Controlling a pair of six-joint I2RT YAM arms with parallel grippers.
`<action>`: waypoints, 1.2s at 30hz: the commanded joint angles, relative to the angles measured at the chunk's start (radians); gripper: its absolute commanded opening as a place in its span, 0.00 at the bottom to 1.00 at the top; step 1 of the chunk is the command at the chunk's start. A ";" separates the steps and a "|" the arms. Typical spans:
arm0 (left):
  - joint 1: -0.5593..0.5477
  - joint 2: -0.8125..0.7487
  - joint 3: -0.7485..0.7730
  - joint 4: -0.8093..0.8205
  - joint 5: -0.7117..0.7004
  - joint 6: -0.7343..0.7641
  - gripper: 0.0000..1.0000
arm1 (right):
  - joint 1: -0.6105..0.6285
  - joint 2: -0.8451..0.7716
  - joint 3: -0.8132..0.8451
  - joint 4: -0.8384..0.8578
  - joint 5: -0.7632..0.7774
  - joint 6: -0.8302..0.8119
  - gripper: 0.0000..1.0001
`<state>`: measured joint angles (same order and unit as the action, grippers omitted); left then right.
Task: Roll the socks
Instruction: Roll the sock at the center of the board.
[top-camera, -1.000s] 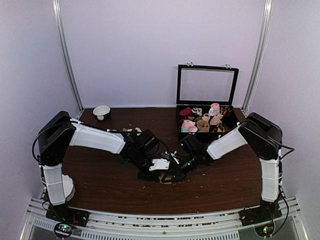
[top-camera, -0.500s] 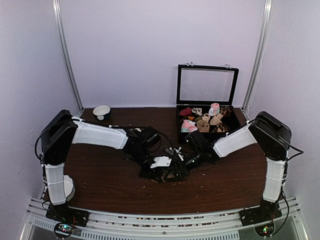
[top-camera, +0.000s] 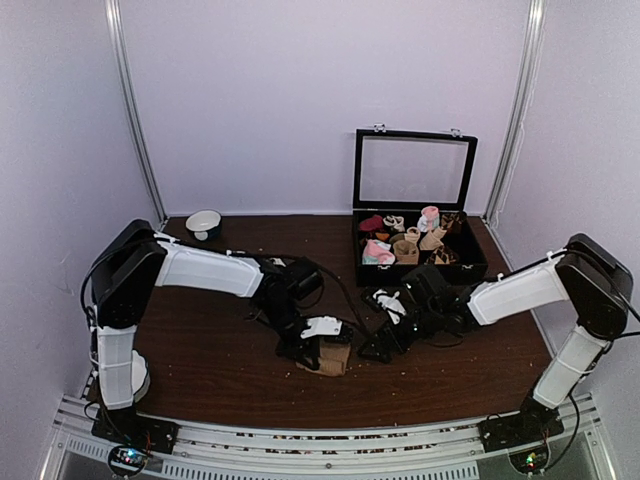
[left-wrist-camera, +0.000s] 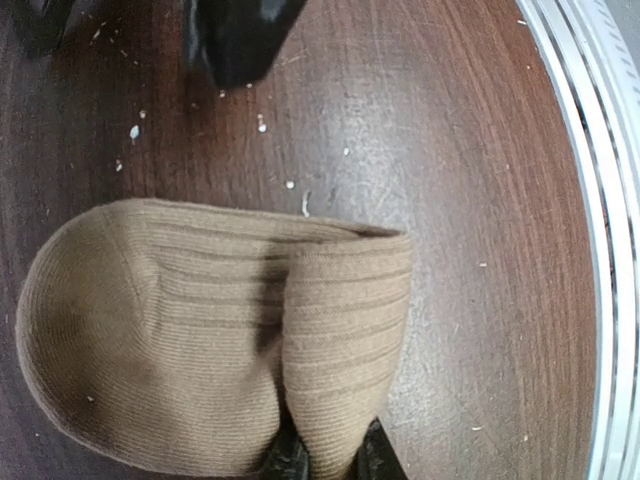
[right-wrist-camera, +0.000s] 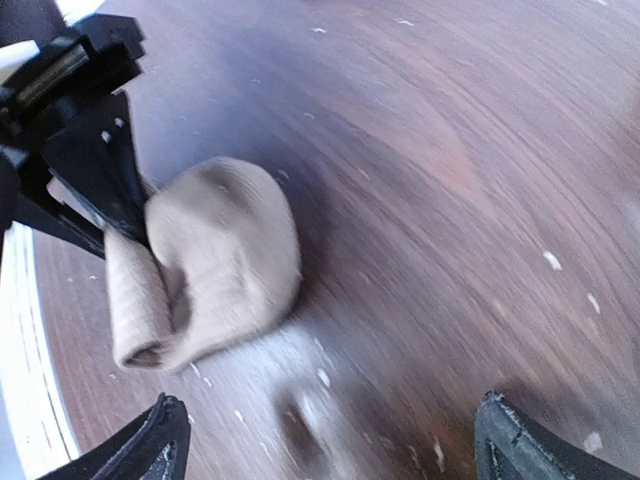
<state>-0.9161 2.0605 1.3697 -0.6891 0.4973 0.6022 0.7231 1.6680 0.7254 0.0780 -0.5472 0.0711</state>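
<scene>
Socks (left-wrist-camera: 150, 340): one tan ribbed bundle, folded over on itself, lying on the bench (top-camera: 200, 370) near centre, toward the near edge. Left gripper (left-wrist-camera: 328, 455) is clamped narrow on a fold at the bundle's edge. Fabric is pinched between both fingertips, and the rest of the bundle lies flat on the wood.

In the right wrist view the bundle reads as a loose half-roll, with the left gripper's black fingers against its side. That view is motion-blurred, so fine detail isn't readable.

Right gripper (right-wrist-camera: 335, 445) is spread wide with nothing between the fingers. It sits over bare wood just to the right of the bundle, apart from it.

Top view: both arms reach in to mid-bench, the grippers near each other, the socks directly under the left one.

Open black case (top-camera: 400, 272) at back right, lid upright, with small colourful rolled items inside, too small to tell apart. White bowl (top-camera: 204, 222) at back left. Pale crumbs (left-wrist-camera: 262, 124) are scattered on the wood around the bundle.
</scene>
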 joint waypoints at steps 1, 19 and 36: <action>0.000 0.084 -0.009 -0.139 -0.113 -0.041 0.05 | -0.006 -0.105 -0.101 0.152 0.164 0.063 1.00; 0.007 0.295 0.245 -0.476 0.077 -0.065 0.05 | 0.317 -0.447 -0.438 0.414 0.471 -0.158 0.99; 0.042 0.443 0.363 -0.625 0.199 -0.123 0.02 | 0.578 -0.025 -0.069 0.270 0.574 -0.523 0.54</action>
<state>-0.8703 2.4172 1.7416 -1.3415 0.8505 0.5022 1.2957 1.5623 0.5617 0.3923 0.0586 -0.3374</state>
